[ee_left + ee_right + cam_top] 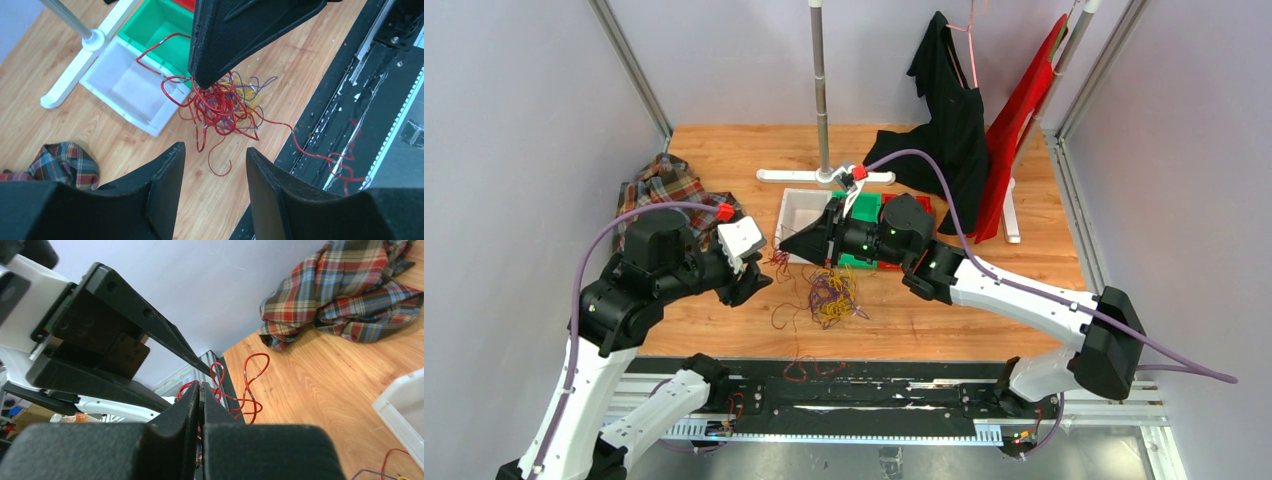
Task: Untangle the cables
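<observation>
1. Overhead, the cables [832, 297] lie as a red, yellow and purple knot on the table [984, 310], between the two arms and just in front of the white bin [804, 205]. The right arm stretches high across from the right, and the right gripper [789, 245] points left over the far-left edge of the knot. The left arm is folded with its elbow raised. The left gripper [759, 283] faces right, near the right gripper's tip.

2. From the left wrist, the left gripper is released: its fingers [170, 170] stand apart with nothing between them, above bare wood short of the knot. The right gripper's tip sits at the top of the red loops, where several strands gather. One red strand [325, 160] trails off over the black rail at the near edge.

3. From the right wrist, the right gripper is clenched, its fingers pressed flat together. Red loops emerge just beyond the tip, so it appears to pinch a red strand. The left gripper's spread fingers sit close beyond it.

4. Step in hand, as judged: separating the red strands while the right gripper anchors them.

5. Next move calls for the left jaws to straddle one red loop clear of the knot, close on it, and draw it away slowly so the knot does not tighten.
</observation>
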You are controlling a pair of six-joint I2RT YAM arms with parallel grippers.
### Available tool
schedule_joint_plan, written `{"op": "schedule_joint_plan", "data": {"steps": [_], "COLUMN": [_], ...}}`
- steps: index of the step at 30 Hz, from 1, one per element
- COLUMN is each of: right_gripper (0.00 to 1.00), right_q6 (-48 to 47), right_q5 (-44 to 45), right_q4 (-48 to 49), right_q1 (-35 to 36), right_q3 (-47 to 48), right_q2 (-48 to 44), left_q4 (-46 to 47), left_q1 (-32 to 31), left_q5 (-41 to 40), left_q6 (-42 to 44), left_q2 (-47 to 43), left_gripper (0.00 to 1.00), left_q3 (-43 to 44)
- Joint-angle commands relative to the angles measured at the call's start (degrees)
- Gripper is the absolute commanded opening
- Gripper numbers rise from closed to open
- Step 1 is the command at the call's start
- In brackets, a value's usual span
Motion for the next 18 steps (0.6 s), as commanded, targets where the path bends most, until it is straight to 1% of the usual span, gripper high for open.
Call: {"op": "schedule_joint_plan", "data": {"steps": [1, 3, 4, 6, 7, 8, 9, 12, 14, 15, 16, 18], "right_gripper": [0.01, 0.01, 0.01, 0.01, 0.01, 0.01, 0.01, 0.01, 0.01, 0.01, 0.01, 0.01], "right_q6": [3.3, 4.4, 4.6, 5.1, 5.2, 5.2, 5.3, 5.8, 5.9, 5.8, 5.6, 5.0], "right_q5": [-3.0, -3.7, -3.8, -4.2, -4.3, -4.4, -4.5, -4.4, -4.5, -4.5, -4.3, -3.2], "right_q4": [6.1, 7.4, 7.6, 8.1, 8.1, 8.1, 8.1, 8.9, 9.0, 8.9, 8.5, 7.3], "right_q1": [0.9, 0.9, 0.9, 1.0, 1.0, 1.1, 1.1, 1.1, 1.1, 1.1, 1.1, 0.5], "right_q3": [-0.1, -0.5, -0.6, -0.9, -1.0, -1.0, -1.2, -1.8, -2.2, -2.4, -2.6, -3.4], "right_q2": [-1.3, -1.3, -1.3, -1.4, -1.5, -1.5, -1.7, -1.9, -1.8, -1.9, -2.1, -2.8], "left_q4": [4.9, 6.2, 6.8, 7.8, 8.4, 8.7, 8.8, 8.8, 8.9, 8.9, 8.8, 8.2], "left_q1": [-0.4, -0.3, -0.3, -0.3, -0.3, -0.3, -0.3, -0.3, -0.4, -0.4, -0.3, -0.4], "left_q5": [2.4, 2.3, 2.5, 3.6, 4.4, 5.5, 6.3, 6.2, 5.0, 4.4, 3.9, 3.2], "left_q6": [-2.6, -3.1, -3.3, -3.6, -3.8, -3.8, -3.9, -3.5, -3.0, -2.7, -2.5, -1.8], "left_q2": [-0.7, -1.1, -1.2, -1.5, -1.6, -1.7, -1.7, -1.6, -1.8, -2.1, -2.4, -3.0], "left_gripper": [0.56, 0.64, 0.65, 0.65, 0.63, 0.59, 0.53, 0.26, 0.11, 0.05, 0.01, 0.0], "left_q3": [-0.5, -1.1, -1.4, -1.4, -1.3, -1.0, -0.9, -0.8, -1.0, -1.1, -1.0, -0.4]}}
